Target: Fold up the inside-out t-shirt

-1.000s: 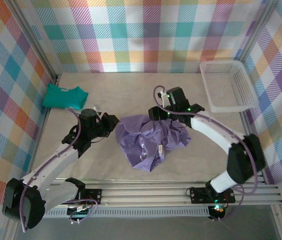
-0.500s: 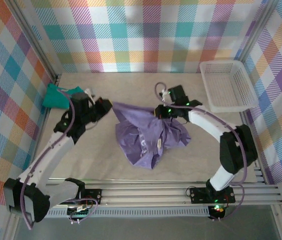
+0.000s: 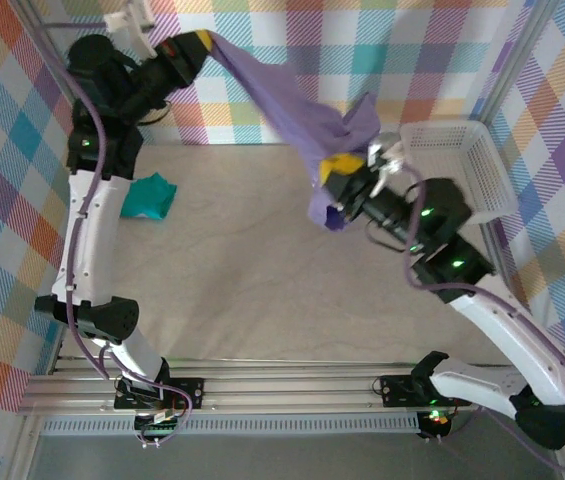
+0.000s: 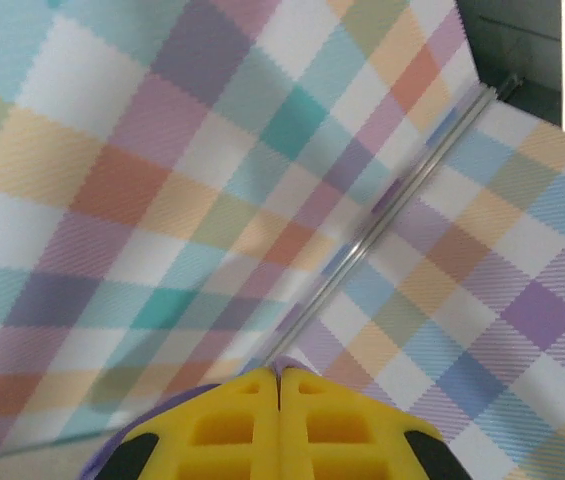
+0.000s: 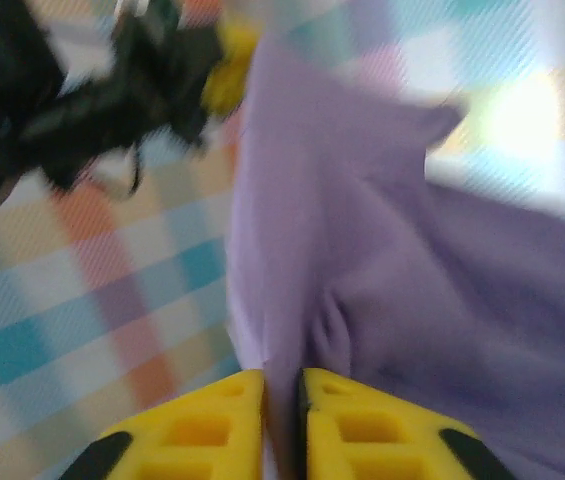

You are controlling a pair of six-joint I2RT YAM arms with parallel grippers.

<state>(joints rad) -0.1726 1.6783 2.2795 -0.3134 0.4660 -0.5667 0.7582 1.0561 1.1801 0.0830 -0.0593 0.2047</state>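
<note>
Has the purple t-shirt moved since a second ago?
Yes: the t-shirt has risen off the table, now hanging farther back, beside the white basket.

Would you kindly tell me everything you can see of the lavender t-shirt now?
The lavender t-shirt looks like soft, thin cotton, wrinkled and bunched. It hangs clear of the table, stretched as a slanting band between the raised left claw, shut on one end, and the lower right claw, shut on a fold. A short tail droops below the right claw. Lettering and neck tag cannot be made out.
</note>
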